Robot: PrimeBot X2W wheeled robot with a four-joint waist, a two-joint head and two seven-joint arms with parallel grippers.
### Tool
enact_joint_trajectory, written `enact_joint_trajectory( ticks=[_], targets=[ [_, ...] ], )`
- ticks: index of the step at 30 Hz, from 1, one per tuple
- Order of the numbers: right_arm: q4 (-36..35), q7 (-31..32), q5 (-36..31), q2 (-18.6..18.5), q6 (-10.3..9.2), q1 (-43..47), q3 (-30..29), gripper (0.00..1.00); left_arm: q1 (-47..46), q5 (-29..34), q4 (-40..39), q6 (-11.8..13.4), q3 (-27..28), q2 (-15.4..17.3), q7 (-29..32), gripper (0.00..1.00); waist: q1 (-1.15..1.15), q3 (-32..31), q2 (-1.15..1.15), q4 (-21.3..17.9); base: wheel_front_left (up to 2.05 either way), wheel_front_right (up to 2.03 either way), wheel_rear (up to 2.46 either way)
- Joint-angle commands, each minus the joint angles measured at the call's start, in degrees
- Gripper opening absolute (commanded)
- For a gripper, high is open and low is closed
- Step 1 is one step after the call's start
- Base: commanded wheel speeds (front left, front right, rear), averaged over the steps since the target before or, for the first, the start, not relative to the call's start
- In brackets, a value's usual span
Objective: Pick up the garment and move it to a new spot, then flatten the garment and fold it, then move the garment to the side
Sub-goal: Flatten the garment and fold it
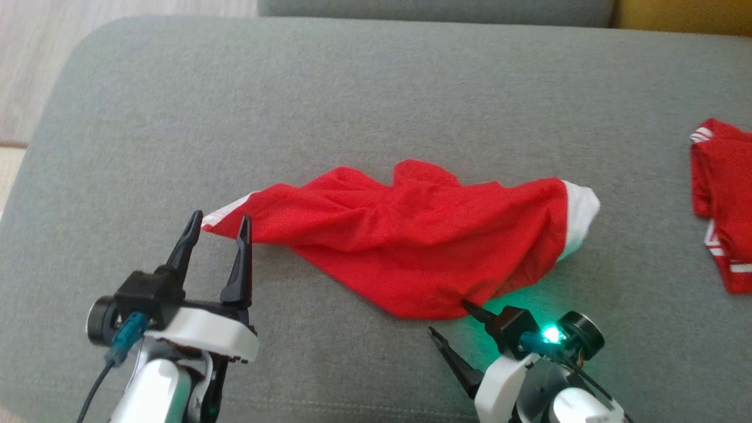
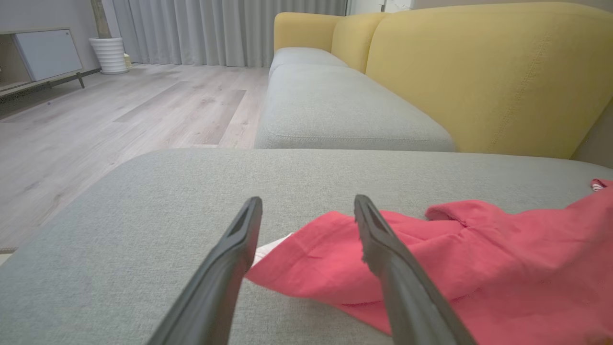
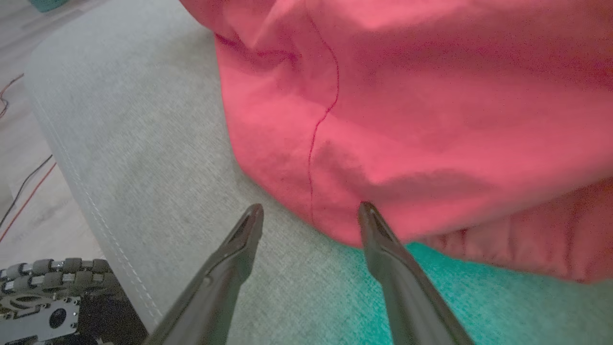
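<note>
Jaws gape at 2 edges of the garment [image 1: 411,241], perhaps touching.

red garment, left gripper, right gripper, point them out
red garment [image 1: 411,247], head view, middle of the crumpled cloth
left gripper [image 1: 221,218], head view, midway between its fingertips
right gripper [image 1: 447,317], head view, midway between its fingertips

A broad grey upholstered seat [image 1: 376,88] is seen in the foreground, and beyond it stands a sofa with grey seat cushions [image 2: 335,110] and a mustard-yellow backrest [image 2: 479,72]. The floor [image 2: 119,120] is laid in pale wood-look planks, and thin cables [image 3: 28,188] are trailed across it beside the seat. On the far side grey curtains [image 2: 215,28] are drawn to the floor, with a white ribbed planter [image 2: 110,53] beside them and a low cabinet [image 2: 45,52] against the grey wall [image 2: 43,12].
</note>
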Motion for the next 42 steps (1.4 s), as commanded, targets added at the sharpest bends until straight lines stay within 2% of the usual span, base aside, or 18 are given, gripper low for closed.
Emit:
enact_joint_trajectory(
  ticks=[1, 3, 4, 5, 9, 15, 21, 29, 34, 38, 42],
  targets=[
    [1.3, -0.6, 0.1, -0.5, 0.39, -2.9, 1.5, 1.0, -3.5, 0.2, -0.9, -0.5, 1.8, 0.3, -0.9, 1.0, -0.01, 1.2, 0.0, 1.2, 0.0, 0.0, 0.0],
    [4.0, -1.6, 0.5, 0.1, 0.39, -4.4, 2.2, 1.0, -4.0, 0.5, -0.3, -0.7, 1.9, 0.3, -1.0, 1.0, -0.01, 1.5, 0.0, 1.4, 0.0, 0.0, 0.0],
    [5.2, -1.9, 0.8, 0.4, 0.39, -5.0, 2.6, 0.47, -4.2, 0.5, 0.0, -0.7, 2.1, 0.3, -1.0, 1.0, -0.01, 1.6, 0.0, 1.3, 0.0, 0.0, 0.0],
    [6.3, -2.3, 1.1, 0.6, 0.39, -5.7, 2.8, 0.0, -4.3, 0.6, 0.2, -0.8, 2.2, 0.2, -1.1, 1.0, -0.01, 1.7, 0.0, 1.3, 0.0, 0.0, 0.0],
    [8.3, -4.8, 2.2, 1.5, 0.39, -7.1, 1.5, 0.0, -4.7, 0.9, 0.7, -0.9, 2.8, 0.2, -1.2, 1.0, -0.01, 1.8, 0.0, 0.8, 0.0, 0.0, 0.0],
    [5.1, -6.8, 4.1, 2.1, 0.39, -6.4, -0.1, 0.0, -4.1, 1.3, 0.4, -0.8, 3.8, 0.3, -1.2, 1.0, -0.01, 0.8, 0.0, -0.7, 0.0, 0.0, 0.0],
    [-5.0, -4.5, 5.6, 2.1, 0.39, -1.8, -4.0, 0.0, -2.6, 1.4, -0.2, -0.7, 4.9, 0.5, -1.2, 1.0, -0.01, -1.1, 0.0, -3.3, 0.0, 0.0, 0.0],
    [-21.8, 3.5, 5.9, 3.3, 0.39, 6.3, -10.2, 0.0, -1.6, 1.3, -0.8, -0.6, 5.2, 0.7, -1.2, 1.0, -0.01, -2.4, 0.0, -5.8, 0.0, 0.0, 0.0],
    [-29.5, 6.9, 5.9, 4.1, 0.39, 7.4, -12.9, 0.0, -1.8, 1.4, -1.1, -0.6, 5.2, 0.9, -1.2, 1.0, -0.01, -2.1, 0.0, -6.3, 0.0, 0.0, 0.0],
    [-30.6, 7.9, 5.6, 4.2, 0.39, 5.5, -15.9, 0.0, -2.6, 1.5, -1.4, -0.8, 5.0, 0.7, -1.2, 1.0, -0.01, -1.1, 0.0, -5.7, 0.0, 0.0, 0.0],
    [-27.8, 7.8, 6.7, 4.6, 0.39, 1.3, -18.9, 0.0, -4.2, 1.8, -1.4, -1.2, 4.3, 0.2, -1.2, 1.0, -0.01, 0.4, 0.0, -4.2, 0.0, 0.0, 0.0]
  ],
)
